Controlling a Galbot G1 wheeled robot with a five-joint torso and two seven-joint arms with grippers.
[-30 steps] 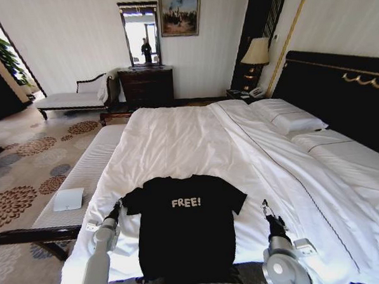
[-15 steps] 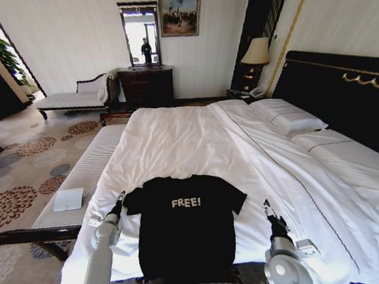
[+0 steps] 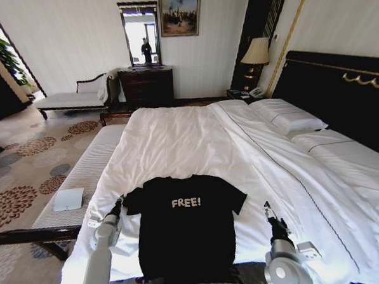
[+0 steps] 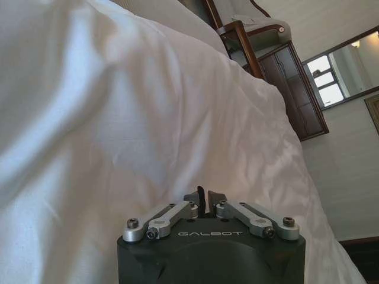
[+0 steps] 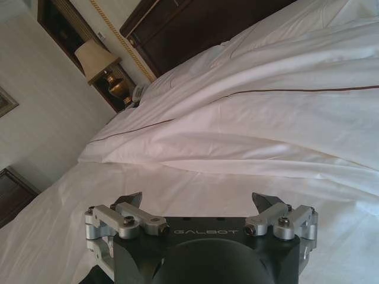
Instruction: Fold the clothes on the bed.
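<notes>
The clothes, a black T-shirt point(image 3: 184, 228) with white "FREE!" lettering, lie flat and face up near the foot of the bed point(image 3: 177, 142), on its white sheet. My left gripper point(image 3: 120, 200) is at the edge of the shirt's left sleeve. In the left wrist view the left gripper point(image 4: 208, 195) is nearly shut, with a bit of the black sleeve between its fingertips. My right gripper point(image 3: 267, 208) hovers over bare sheet, a short way right of the shirt's right sleeve. The right wrist view shows the right gripper point(image 5: 201, 204) open wide with nothing between its fingers.
A pale upholstered bench point(image 3: 83, 179) with a white box point(image 3: 68, 199) on it runs along the bed's left side. Pillows point(image 3: 289, 119) and the dark headboard point(image 3: 339, 83) are at the far right. A dresser point(image 3: 146, 86) and chaise point(image 3: 73, 97) stand against the far wall.
My left gripper nudged forward beside the left sleeve, then eased back slightly. The right gripper has barely shifted. The shirt lies as before.
</notes>
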